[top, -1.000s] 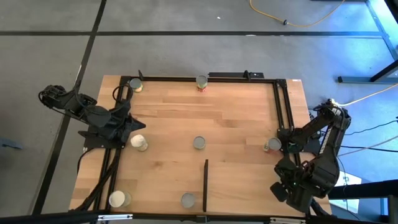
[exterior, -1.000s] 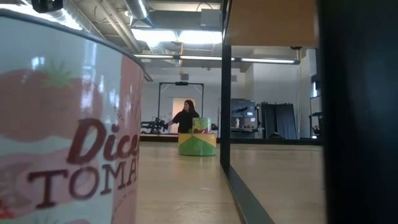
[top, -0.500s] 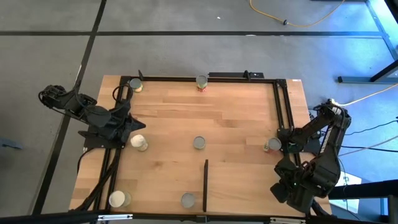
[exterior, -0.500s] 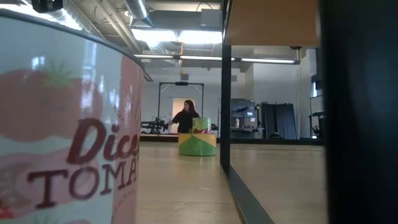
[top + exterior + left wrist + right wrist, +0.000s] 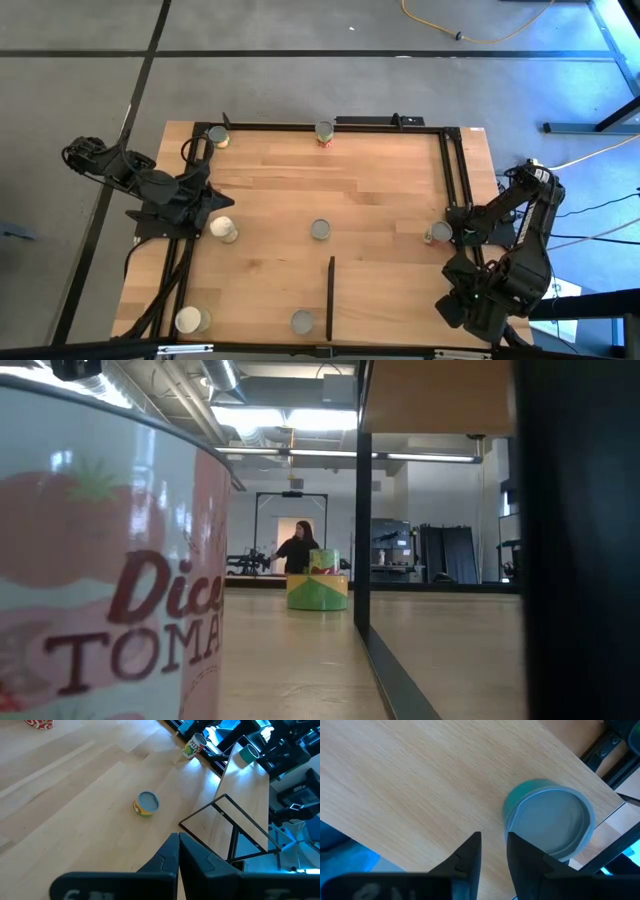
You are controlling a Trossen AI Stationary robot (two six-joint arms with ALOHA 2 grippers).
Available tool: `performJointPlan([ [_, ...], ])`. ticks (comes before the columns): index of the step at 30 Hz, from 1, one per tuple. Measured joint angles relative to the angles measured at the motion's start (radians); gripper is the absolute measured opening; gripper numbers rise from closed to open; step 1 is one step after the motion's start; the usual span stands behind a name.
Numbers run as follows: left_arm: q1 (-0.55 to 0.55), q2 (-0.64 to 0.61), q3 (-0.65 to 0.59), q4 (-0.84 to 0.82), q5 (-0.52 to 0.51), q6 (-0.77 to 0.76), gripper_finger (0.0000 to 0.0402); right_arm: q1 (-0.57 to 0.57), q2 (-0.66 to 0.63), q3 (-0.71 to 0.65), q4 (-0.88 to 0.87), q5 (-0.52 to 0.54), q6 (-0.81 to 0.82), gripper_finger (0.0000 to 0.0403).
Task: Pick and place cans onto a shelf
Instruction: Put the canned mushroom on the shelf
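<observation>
right gripper (image 5: 493, 851): fingers slightly apart, empty, just beside teal-sided grey-topped can (image 5: 551, 821)
left gripper (image 5: 178, 851): fingers together, waiting at table's left
risk: fingertip may nudge can off wooden panel (image 5: 410, 785) edge

The tabletop (image 5: 330, 190) is light wood in narrow planks, smooth with a satin sheen, framed by matt black metal rails (image 5: 340, 125). The shelf panel (image 5: 410, 785) shows the same pale, fine-grained wood. The teal can (image 5: 550, 822) has a dull grey metal lid. The nearest can (image 5: 100, 570) carries a glossy printed paper label. The gripper fingers (image 5: 170, 862) are matt black plastic.
</observation>
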Motion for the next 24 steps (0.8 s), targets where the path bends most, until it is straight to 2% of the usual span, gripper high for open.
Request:
performJointPlan([
  [16, 0.000, 0.000, 0.000, 0.000, -0.011, 0.001, 0.0000, -0.003, -0.003, 0.001, 0.035, 0.006, -0.054, 0.0094],
  [20, 0.000, 0.010, 0.000, 0.014, -0.030, 0.004, 0.0000, -0.009, -0.006, 0.044, 0.027, 0.113, -0.083, 0.0094],
  [24, 0.001, 0.046, 0.000, 0.113, -0.033, 0.081, 0.0000, -0.018, -0.008, 0.138, -0.005, 0.323, -0.170, 0.0094],
])
